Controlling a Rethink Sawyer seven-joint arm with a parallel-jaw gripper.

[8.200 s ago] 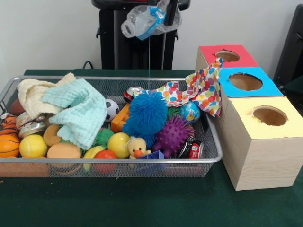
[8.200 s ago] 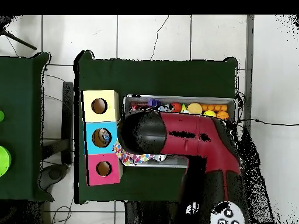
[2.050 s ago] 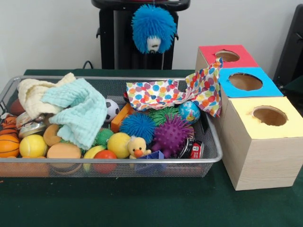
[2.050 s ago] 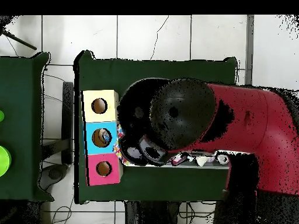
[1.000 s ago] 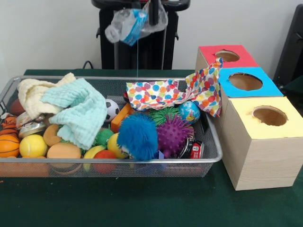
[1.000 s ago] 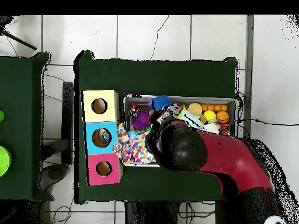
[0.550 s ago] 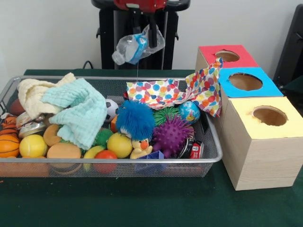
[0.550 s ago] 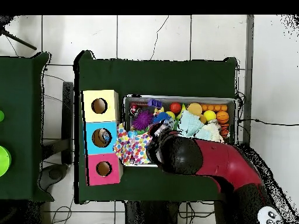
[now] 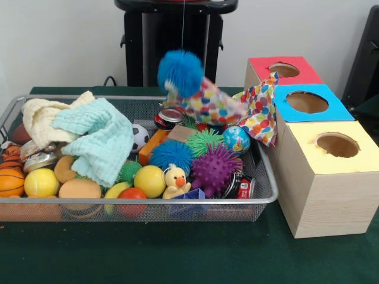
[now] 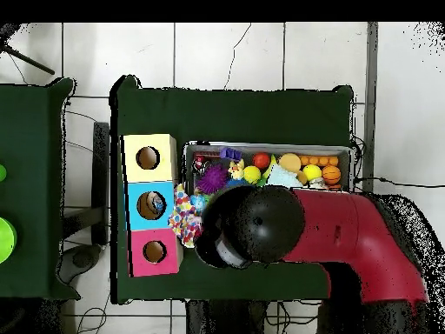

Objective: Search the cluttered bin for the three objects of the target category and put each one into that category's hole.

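Gripper not seen in either view: front view cuts off above it, overhead has the arm [image 10: 339,230] head covering it, so can't see if wide, narrow or holding.

A fuzzy blue ball [image 9: 180,72] hangs in mid-air over the bin's [image 9: 148,201] far rim on a thin thread [image 9: 182,23] running up out of frame. Dotted cloth [image 9: 228,106] is bunched just below/beside it and drapes over the red box [image 9: 266,68] and blue box [image 9: 284,111]; whether ball and cloth touch, can't say.

Step, as I judge it: carrying a picked-up plastic bottle, with the ball dangling from it by the thread. The ball isn't a target.

Target bottles: none showing in the bin. So no heading or long axis to give. Something pale sits in the blue box hole [image 10: 152,205] from overhead, too small to ID. Two cans [image 9: 169,117] [image 9: 244,186] show, but they're not the category.

Bin's long axis runs left-right in front view, boxes in a row at its right end.

Next move prob. calls for: drop the ball clear of unsearched spots, then lift the towel [image 9: 98,139] or cloth, the likeliest covers. Watch the thread for snags.
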